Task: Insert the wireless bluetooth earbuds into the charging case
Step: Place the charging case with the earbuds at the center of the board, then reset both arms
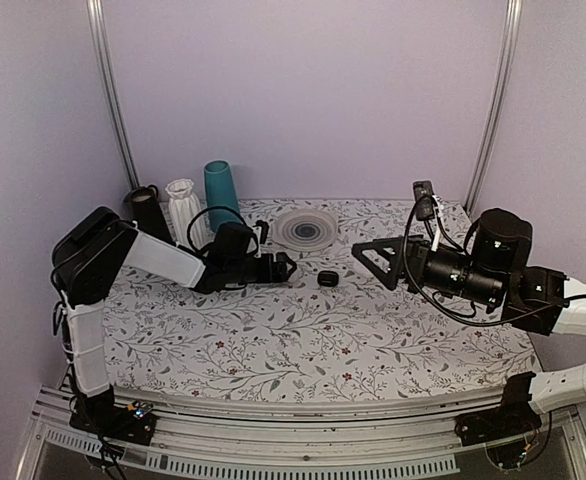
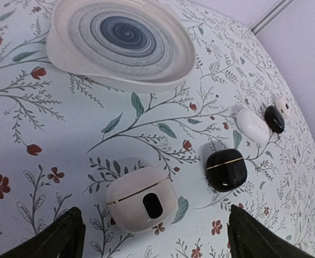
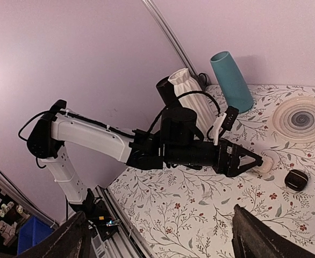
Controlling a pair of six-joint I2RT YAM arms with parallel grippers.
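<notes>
Glossy cream charging case point(image 2: 141, 199), lower centre: likely light, slippery; pinch its sides. My left gripper point(image 2: 155, 217) and right gripper point(image 3: 158, 217) gape empty.

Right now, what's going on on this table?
The left gripper sits low over the table, jaws open, with the cream charging case lying between its fingers, not gripped and apparently shut. A black case and a few more objects, probably cases too, lie just beyond. The right gripper hangs open and empty off to the side.
</notes>
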